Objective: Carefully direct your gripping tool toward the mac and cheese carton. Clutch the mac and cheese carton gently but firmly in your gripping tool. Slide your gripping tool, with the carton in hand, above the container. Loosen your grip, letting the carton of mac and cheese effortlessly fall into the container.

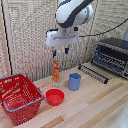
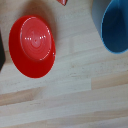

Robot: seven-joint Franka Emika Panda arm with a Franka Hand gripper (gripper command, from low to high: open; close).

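Note:
The mac and cheese carton point(image 1: 56, 72) stands upright on the wooden table, a narrow orange-and-yellow box with a white patch low down. In the wrist view only a small red-orange corner point(image 2: 62, 2) shows at the picture's edge, perhaps the carton. My gripper point(image 1: 60, 51) hangs above the carton, fingers point(image 1: 54, 53) apart and pointing down, with nothing between them. The red wire basket point(image 1: 19, 98) with a blue-grey rim sits at the exterior view's left. One of the gripper's fingers shows at the wrist view's left edge.
A small red bowl point(image 1: 55, 96) point(image 2: 32, 46) lies in front of the carton. A blue cup point(image 1: 74, 81) point(image 2: 114, 25) stands beside it. A toaster oven point(image 1: 112, 56) with a pulled-out rack point(image 1: 93, 72) is at the exterior view's right.

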